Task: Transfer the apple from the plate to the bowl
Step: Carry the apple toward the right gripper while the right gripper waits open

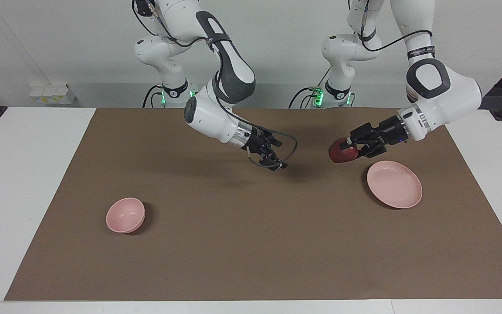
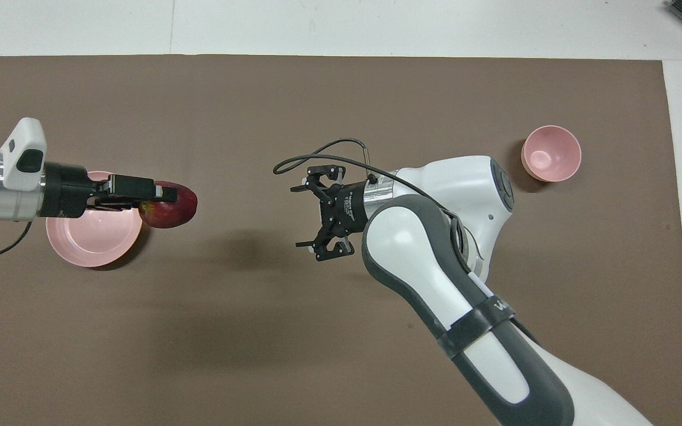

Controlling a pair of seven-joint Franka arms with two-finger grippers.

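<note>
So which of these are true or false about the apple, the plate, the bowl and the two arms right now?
1. The left tool holds the apple up off the plate. True.
2. The apple lies in the bowl. False: the bowl is empty.
3. The right tool is open and holds nothing. True.
4. The plate has food on it. False: it is bare.
5. The bowl sits beside the plate. False: it is at the right arm's end of the table.
</note>
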